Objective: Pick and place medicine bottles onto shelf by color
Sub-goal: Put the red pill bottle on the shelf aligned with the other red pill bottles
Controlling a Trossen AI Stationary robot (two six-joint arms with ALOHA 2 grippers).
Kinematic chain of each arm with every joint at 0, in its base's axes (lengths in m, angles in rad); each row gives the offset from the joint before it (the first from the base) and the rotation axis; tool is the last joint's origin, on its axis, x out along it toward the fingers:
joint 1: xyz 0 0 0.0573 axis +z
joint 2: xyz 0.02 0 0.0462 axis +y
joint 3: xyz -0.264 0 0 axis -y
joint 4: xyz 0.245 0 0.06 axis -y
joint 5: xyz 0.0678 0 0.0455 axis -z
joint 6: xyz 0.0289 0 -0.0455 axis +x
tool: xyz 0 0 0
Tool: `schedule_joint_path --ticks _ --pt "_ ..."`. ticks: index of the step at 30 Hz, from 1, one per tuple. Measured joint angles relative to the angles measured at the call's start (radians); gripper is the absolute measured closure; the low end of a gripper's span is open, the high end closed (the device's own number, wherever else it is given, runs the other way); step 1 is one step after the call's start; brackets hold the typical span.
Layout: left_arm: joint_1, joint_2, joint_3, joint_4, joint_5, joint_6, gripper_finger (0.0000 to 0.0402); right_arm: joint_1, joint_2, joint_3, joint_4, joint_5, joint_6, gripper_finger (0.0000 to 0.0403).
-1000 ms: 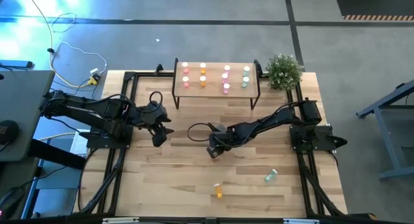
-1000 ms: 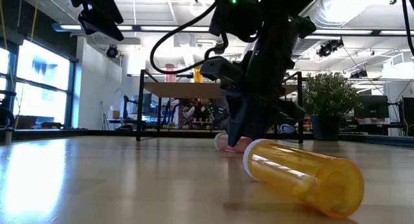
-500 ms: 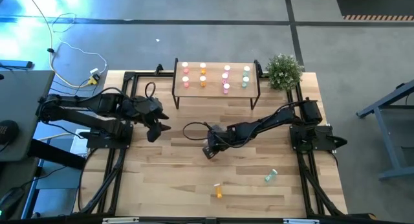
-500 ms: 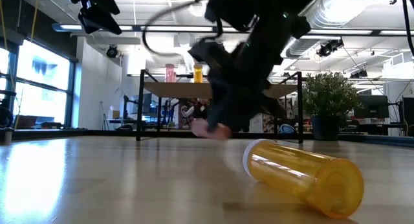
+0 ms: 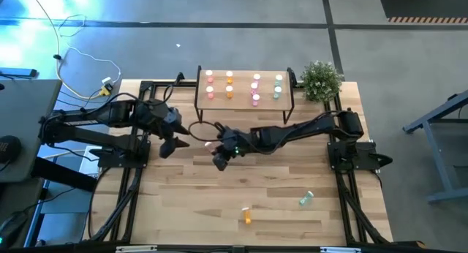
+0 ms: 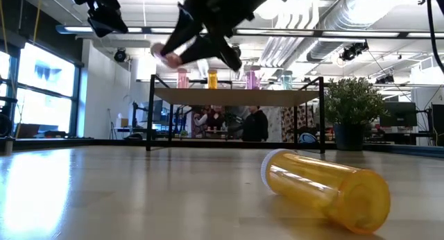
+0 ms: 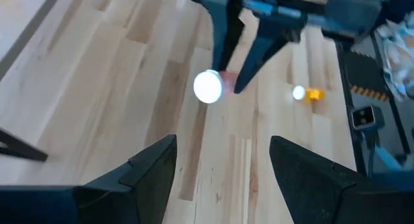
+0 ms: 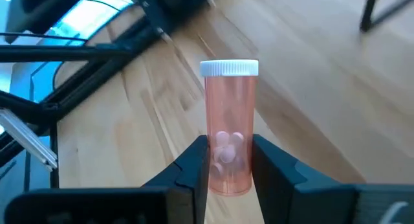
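Note:
My right gripper (image 5: 218, 156) is shut on a pink bottle (image 8: 229, 130) with a white cap, held above the middle of the table; it also shows in the low view (image 6: 168, 56). My left gripper (image 5: 168, 145) hovers open and empty just to its left, looking at the bottle's cap (image 7: 208, 86). An orange bottle (image 5: 247, 216) and a teal bottle (image 5: 306, 199) lie on their sides near the table's near edge. The shelf (image 5: 245, 101) stands at the far edge, with several pink, orange and teal bottles upright on its top. My right gripper pinches the pink bottle's body near its base end (image 8: 228, 169) between its two fingers (image 8: 195, 160). The fingers come slanting from the table's right and lie along the bottle. The capped end (image 8: 229, 68) sticks out past the fingertips. The bottle is lifted clear of the table.
A small potted plant (image 5: 320, 80) stands at the far right corner beside the shelf. Black frame rails (image 5: 131, 187) run along the table's left and right sides. Bare wood lies between the shelf and the two lying bottles.
My right gripper has lifted the pink bottle off the table and carried it up and toward the table's left, tipping so the cap points left. My left gripper has drawn back a little toward the left edge.

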Motion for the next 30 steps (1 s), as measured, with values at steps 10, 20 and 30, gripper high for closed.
schedule_joint_path --ticks 10,20,30 --pt "0.021 0.001 0.0 0.007 0.054 0.136 0.0165 -0.006 0.0 0.097 0.001 0.011 -0.169 0.0316" --pt "0.019 0.02 0.0 0.167 0.084 0.038 0.0165 -0.027 0.0 0.135 0.02 -0.044 -0.417 0.0316" --pt "0.019 0.086 0.0 0.217 0.079 0.017 0.0165 -0.051 0.0 0.152 0.022 -0.106 -0.523 0.0316"
